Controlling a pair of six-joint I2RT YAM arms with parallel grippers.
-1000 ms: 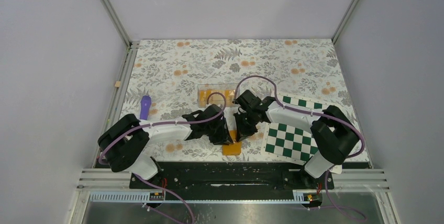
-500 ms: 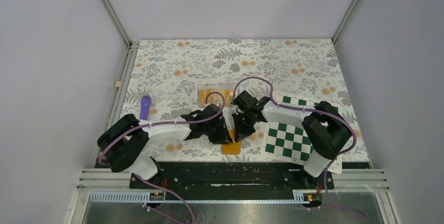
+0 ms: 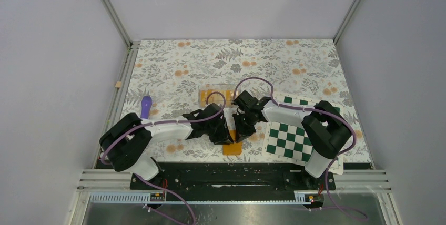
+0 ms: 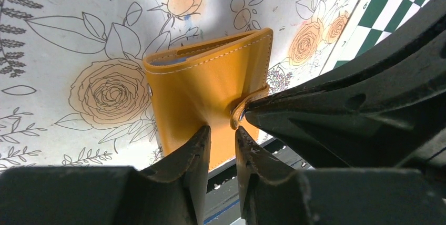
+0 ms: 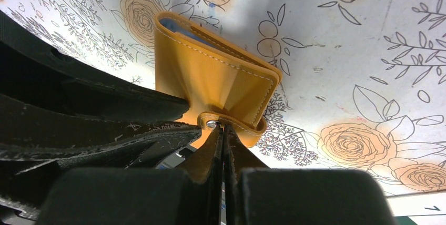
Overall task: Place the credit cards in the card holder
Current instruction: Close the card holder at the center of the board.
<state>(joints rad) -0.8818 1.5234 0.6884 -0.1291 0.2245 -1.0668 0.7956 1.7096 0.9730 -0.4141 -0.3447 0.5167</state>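
One card holder (image 4: 210,85) lies closed on the counter (image 3: 210,62), right under both tools, which meet almost fingertip to fingertip over it. The left tool (image 4: 222,138) stands narrow, its two fingers slightly apart over the orange cover. I judge this is to pin the wallet down so that it cannot slide. The right tool (image 5: 223,130), just beside the left one's tips, is closed tight on the closing strap (image 5: 234,125) where the stud sits, apparently to tug the snap free so the cover can fold back. A sliver of light-blue lining shows at the edge farthest from both tools.

The credit cards (image 3: 205,96) sit beyond the tools in one clear box (image 3: 216,85). Two orange patches show there, but the cards themselves cannot be counted. One chequered board lies on the right tool's outer side, and one purple object (image 3: 145,106) lies out past the left tool.
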